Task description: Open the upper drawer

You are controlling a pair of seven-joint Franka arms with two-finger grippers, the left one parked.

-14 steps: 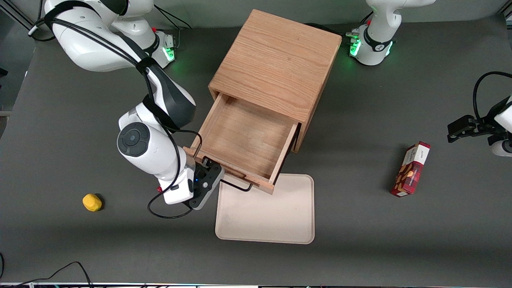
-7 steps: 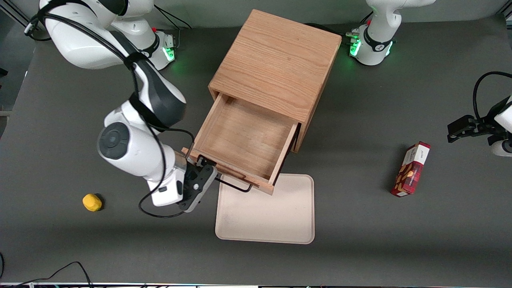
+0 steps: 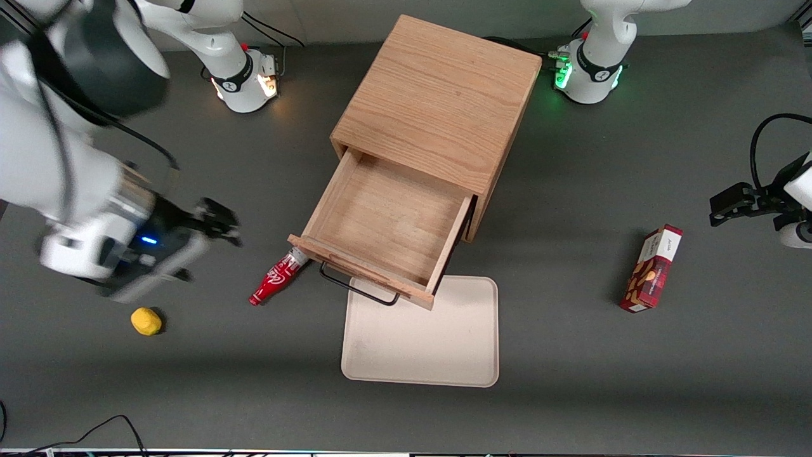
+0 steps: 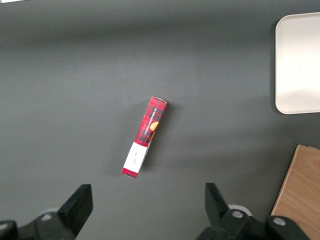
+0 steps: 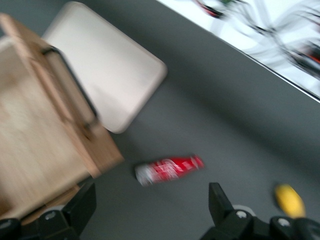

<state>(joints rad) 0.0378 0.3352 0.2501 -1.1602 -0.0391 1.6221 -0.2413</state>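
The upper drawer [image 3: 387,222] of the oak cabinet [image 3: 438,95] stands pulled far out, its plain wooden inside bare. Its thin black bar handle [image 3: 358,289] juts from the drawer front, over the edge of the tray. The bottom drawer is hidden under it. My right gripper [image 3: 222,227] is open and holds nothing. It hangs above the table, well off from the handle toward the working arm's end. In the right wrist view the drawer [image 5: 35,130] and its handle [image 5: 75,85] show past the spread fingers [image 5: 75,205] of the gripper [image 5: 150,207].
A red bottle [image 3: 276,284] lies on the table beside the drawer's front corner, also in the right wrist view [image 5: 170,169]. A yellow object [image 3: 146,320] lies nearer the front camera. A beige tray [image 3: 419,333] lies in front of the drawer. A red box [image 3: 653,268] lies toward the parked arm's end.
My gripper has let go of the handle and swung up and away toward the working arm's end. The red bottle it hid now shows. The drawer has stayed open.
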